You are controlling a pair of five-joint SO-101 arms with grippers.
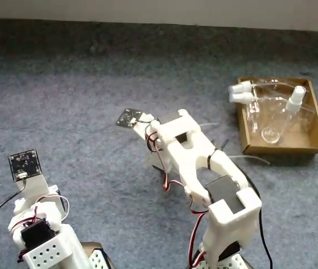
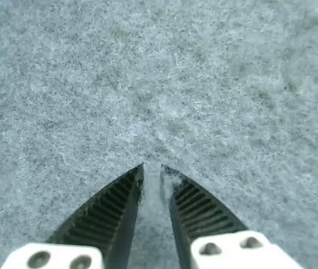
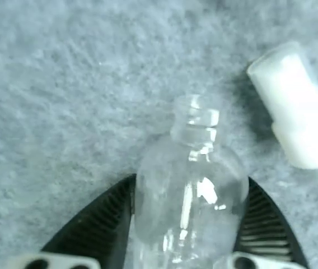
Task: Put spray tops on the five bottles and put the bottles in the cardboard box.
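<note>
A clear bottle (image 3: pixel 188 213) with an open, capless neck lies on the grey carpet, and my right gripper (image 3: pixel 190 182) is closing on its body, one black finger on each side. A white spray top (image 3: pixel 296 106) lies loose on the carpet just beside the bottle's neck. From above, the right arm (image 1: pixel 195 159) stretches over the middle of the carpet and hides its gripper and the bottle. My left gripper (image 2: pixel 153 168) hovers shut over bare carpet, holding nothing. The left arm (image 1: pixel 36 221) sits at the near left.
The cardboard box (image 1: pixel 310 148) stands at the right, holding clear bottles with white spray tops (image 1: pixel 241 93) lying in it. A thin white tube (image 1: pixel 251 159) lies on the carpet between the right arm and the box. A wall edge runs along the back.
</note>
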